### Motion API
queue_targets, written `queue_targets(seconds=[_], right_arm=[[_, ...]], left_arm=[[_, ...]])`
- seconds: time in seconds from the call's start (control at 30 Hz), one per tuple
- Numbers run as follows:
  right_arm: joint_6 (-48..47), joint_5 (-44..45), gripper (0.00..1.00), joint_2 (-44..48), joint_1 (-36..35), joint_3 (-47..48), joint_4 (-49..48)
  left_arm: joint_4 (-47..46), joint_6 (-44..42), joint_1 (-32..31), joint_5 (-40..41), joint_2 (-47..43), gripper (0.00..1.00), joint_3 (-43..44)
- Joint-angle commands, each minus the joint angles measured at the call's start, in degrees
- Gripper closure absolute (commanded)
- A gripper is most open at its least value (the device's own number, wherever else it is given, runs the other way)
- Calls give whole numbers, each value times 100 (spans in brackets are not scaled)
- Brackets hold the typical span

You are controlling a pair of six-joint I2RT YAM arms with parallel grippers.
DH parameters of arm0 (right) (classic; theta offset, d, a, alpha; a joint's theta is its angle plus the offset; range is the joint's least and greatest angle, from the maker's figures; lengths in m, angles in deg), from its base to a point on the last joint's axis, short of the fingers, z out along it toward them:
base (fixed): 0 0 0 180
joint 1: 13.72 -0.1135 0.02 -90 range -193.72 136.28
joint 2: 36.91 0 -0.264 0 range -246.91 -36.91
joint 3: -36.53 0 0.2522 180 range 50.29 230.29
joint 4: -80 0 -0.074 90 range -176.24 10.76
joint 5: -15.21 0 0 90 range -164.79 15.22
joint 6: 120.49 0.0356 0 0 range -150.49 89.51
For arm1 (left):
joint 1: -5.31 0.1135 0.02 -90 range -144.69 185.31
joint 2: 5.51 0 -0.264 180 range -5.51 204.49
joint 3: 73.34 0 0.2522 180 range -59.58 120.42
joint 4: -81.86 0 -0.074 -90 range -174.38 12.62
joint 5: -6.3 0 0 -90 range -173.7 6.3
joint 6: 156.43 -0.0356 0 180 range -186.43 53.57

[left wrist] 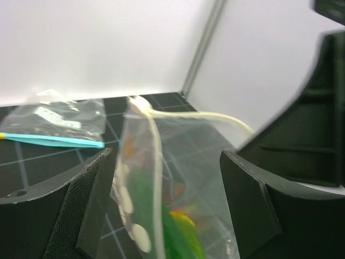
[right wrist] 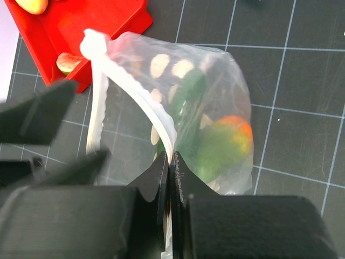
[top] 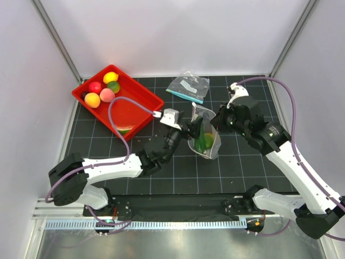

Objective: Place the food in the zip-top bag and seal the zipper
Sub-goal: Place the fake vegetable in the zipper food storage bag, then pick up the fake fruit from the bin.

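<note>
The dotted zip-top bag (top: 205, 137) stands upright mid-table with green and orange food (right wrist: 226, 141) inside. Its pale zipper (right wrist: 135, 89) runs along the open mouth. My right gripper (right wrist: 172, 159) is shut on the zipper strip at the bag's near end; in the top view it (top: 216, 121) is at the bag's right side. My left gripper (left wrist: 167, 199) is open, its fingers (left wrist: 91, 199) beside the bag's (left wrist: 178, 162) open mouth, not closed on it. In the top view it (top: 186, 128) is at the bag's left. More food (top: 107, 95) lies in the red tray (top: 143, 97).
The smaller clear pouch with a teal strip (top: 188, 87) lies behind the bag, also in the left wrist view (left wrist: 59, 121). The red tray sits at the back left, with one green piece (top: 125, 129) at its near corner. White walls enclose the mat.
</note>
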Motion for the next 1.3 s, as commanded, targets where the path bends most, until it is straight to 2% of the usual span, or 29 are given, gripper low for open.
queue_targets(seconds=[0.0, 0.07, 0.1, 0.23, 0.3, 0.47, 0.57, 0.63, 0.77, 0.9, 1.07, 1.27], right_arm=[[-92, 123, 99, 198, 32, 68, -206], [-109, 167, 99, 233, 32, 50, -206], [-118, 175, 99, 224, 32, 41, -206], [-136, 184, 99, 268, 32, 6, -206], [-145, 176, 99, 251, 32, -20, -224], [-153, 141, 99, 190, 32, -3, -285], [-153, 70, 99, 145, 32, 41, -329], [-162, 35, 99, 75, 32, 111, -321], [-188, -35, 99, -39, 32, 261, -286], [-232, -44, 99, -180, 32, 418, -286], [-311, -71, 99, -391, 41, 630, -206], [-312, -263, 99, -488, 32, 692, -373]], left_arm=[[763, 245, 322, 593, -410, 18, 324], [1183, 719, 822, 312, -656, 18, 298], [1516, 1261, 1006, 32, -743, 17, 289], [2546, 1845, 2033, -67, -999, 15, 463], [3142, 1951, 2395, -32, -973, 7, 718], [4963, 1758, 3608, 39, -447, 0, 1957], [5963, 2126, 4469, -829, 28, 0, 2625], [6221, 2372, 5013, -1190, 361, 0, 2959], [6546, 2847, 5577, -1158, 1038, 0, 3522], [7476, 3988, 6105, -946, 1926, 0, 4548], [7593, 4096, 6378, -630, 2761, 0, 4947], [7461, 4263, 6484, -682, 3245, 0, 4982]])
